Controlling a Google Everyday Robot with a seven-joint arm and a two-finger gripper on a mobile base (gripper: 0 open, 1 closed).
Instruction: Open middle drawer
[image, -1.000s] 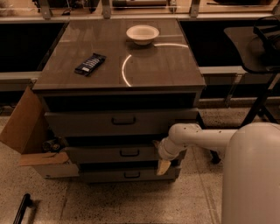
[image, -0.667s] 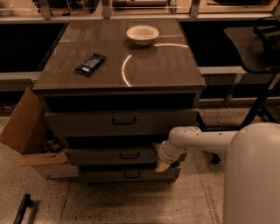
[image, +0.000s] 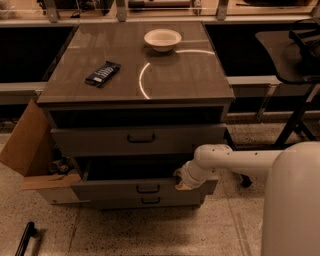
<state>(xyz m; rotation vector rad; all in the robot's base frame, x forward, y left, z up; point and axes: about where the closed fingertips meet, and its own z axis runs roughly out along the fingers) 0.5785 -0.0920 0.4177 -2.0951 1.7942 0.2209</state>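
Couldn't tell the grip of the tool (image: 181, 181) at the right edge of the middle drawer (image: 110, 190); might have slipped, pulling off-centre.

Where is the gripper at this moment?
In the camera view, the gripper is at the right end of the middle drawer front, just below the top drawer.
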